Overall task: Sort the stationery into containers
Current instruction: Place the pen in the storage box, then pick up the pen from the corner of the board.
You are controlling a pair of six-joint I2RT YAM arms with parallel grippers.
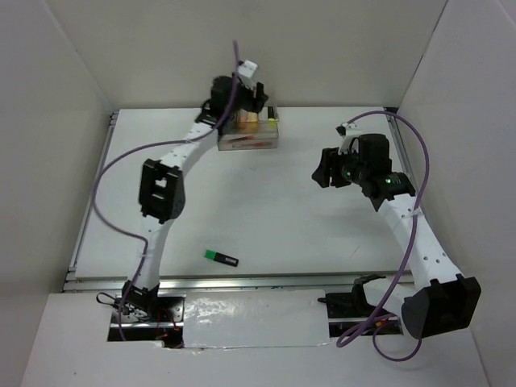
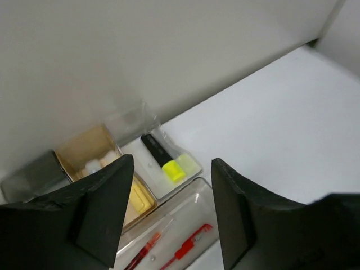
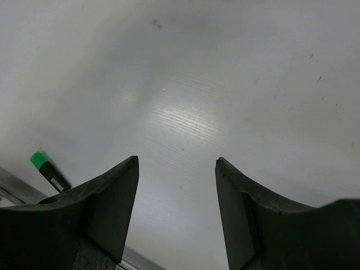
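Observation:
The clear organiser (image 1: 272,143) stands at the back of the table. My left gripper (image 1: 256,106) hangs open right above it with nothing between its fingers (image 2: 172,162). Below the fingers a black highlighter with a yellow end (image 2: 164,159) lies in a clear rear compartment. Two thin red pens (image 2: 188,246) lie in the low front tray (image 2: 203,194). A pale yellow stick (image 2: 142,198) sits in the wood-brown compartment (image 2: 84,147). A black highlighter with a green end (image 1: 220,257) lies on the table near the front edge (image 3: 47,169). My right gripper (image 1: 326,173) is open and empty over bare table (image 3: 176,161).
White walls enclose the table on the left, back and right. A dark grey compartment (image 2: 27,175) sits at the organiser's left end. A metal rail (image 1: 258,282) runs along the near edge, just in front of the green-ended highlighter.

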